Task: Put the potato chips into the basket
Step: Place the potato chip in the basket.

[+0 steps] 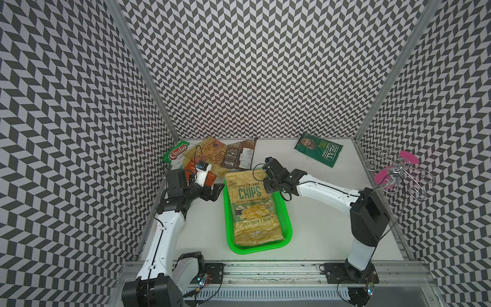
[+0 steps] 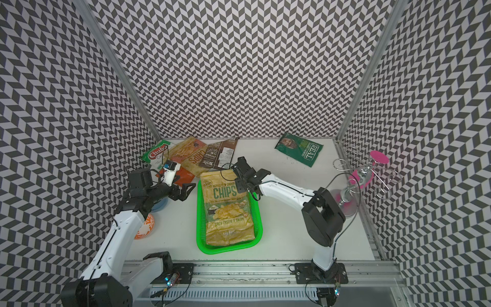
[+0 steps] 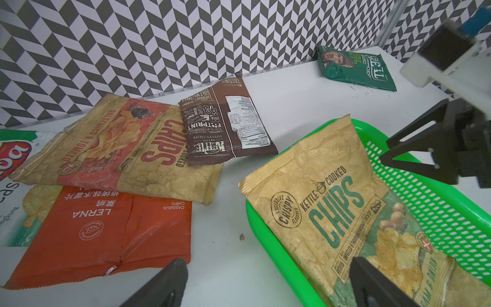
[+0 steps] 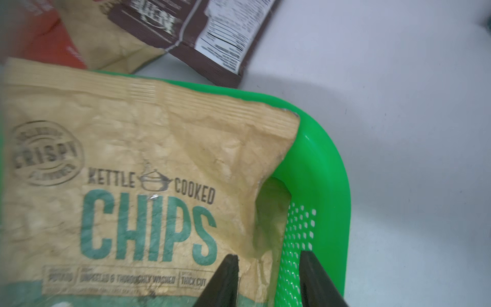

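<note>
Because every bag here is light, crinkly film around brittle contents, a pinch on a flat crimped seam or a free corner looks safer than a squeeze on the belly. At about eleven o'clock from the basket [image 1: 285,226], a heap lies on the desk [image 1: 318,212]. It holds the Chuba bag [image 1: 177,155], the orange bag [image 3: 106,234], the tan-and-red CHIPS bag [image 1: 210,154] lying over the orange one, and the brown Kettle bag [image 1: 239,156] lapping onto that.

The left pincer [image 1: 215,192] hovers wide open and empty, just beside the basket's far left corner. The tan CHIPS bag [image 1: 252,210] lies in the basket, its top seam riding up over the far rim. The right pincer [image 4: 268,279] stands over that bag's far right corner, jaws parted, gripping nothing.

At one o'clock, well apart, the dark green REAL bag [image 1: 320,152] lies alone with every edge free. The film is probably slick, so an overlapped bag may slip or drag its neighbour.
</note>
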Robot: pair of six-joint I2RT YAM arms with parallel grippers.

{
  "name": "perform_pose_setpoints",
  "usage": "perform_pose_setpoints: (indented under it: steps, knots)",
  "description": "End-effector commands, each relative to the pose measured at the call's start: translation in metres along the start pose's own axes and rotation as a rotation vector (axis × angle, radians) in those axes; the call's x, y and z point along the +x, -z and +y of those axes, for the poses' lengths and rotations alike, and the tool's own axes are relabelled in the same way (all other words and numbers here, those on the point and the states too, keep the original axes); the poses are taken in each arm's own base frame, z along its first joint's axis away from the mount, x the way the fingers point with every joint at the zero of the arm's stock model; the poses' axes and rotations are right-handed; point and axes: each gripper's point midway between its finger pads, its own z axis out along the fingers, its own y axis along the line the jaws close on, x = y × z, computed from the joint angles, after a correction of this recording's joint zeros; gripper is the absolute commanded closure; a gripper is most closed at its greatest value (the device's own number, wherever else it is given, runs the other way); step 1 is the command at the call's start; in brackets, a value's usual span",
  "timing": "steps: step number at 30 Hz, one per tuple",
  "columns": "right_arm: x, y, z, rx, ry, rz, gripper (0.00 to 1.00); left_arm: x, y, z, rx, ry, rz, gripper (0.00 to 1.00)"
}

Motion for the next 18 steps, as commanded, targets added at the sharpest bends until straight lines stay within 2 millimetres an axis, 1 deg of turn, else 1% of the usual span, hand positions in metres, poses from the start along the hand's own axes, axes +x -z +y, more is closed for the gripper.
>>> perform_pose_setpoints:
  steps: [1,3,5,8,9,11,13,15,18]
  knots:
    - [-0.040,0.045,0.054,-0.278,0.026,-0.131,0.53,-0.005,0.005,0.002,-0.018,-0.035,-0.022,0.01]
    - [-0.041,0.050,0.087,-0.429,0.036,-0.125,0.52,-0.002,0.005,0.004,-0.033,-0.050,-0.010,0.01]
    - [-0.038,0.048,0.114,-0.518,0.041,-0.110,0.52,-0.001,0.005,0.003,-0.027,-0.048,-0.008,0.01]
    - [-0.035,0.035,0.146,-0.603,0.041,-0.086,0.50,-0.002,0.005,-0.003,0.004,-0.040,-0.017,0.01]
    - [-0.036,0.030,0.152,-0.612,0.037,-0.084,0.50,-0.002,0.005,-0.004,0.009,-0.040,-0.020,0.01]
    - [-0.036,0.014,0.161,-0.608,0.039,-0.076,0.50,-0.004,0.006,-0.003,0.003,-0.039,-0.024,0.01]
    - [-0.036,-0.004,0.163,-0.582,0.037,-0.072,0.50,-0.003,0.006,-0.001,-0.005,-0.036,-0.023,0.01]
    - [-0.033,-0.023,0.160,-0.538,0.038,-0.065,0.50,-0.003,0.006,-0.001,-0.008,-0.035,-0.022,0.01]
    - [-0.025,-0.052,0.150,-0.452,0.043,-0.041,0.49,-0.002,0.005,-0.001,-0.007,-0.032,-0.020,0.01]
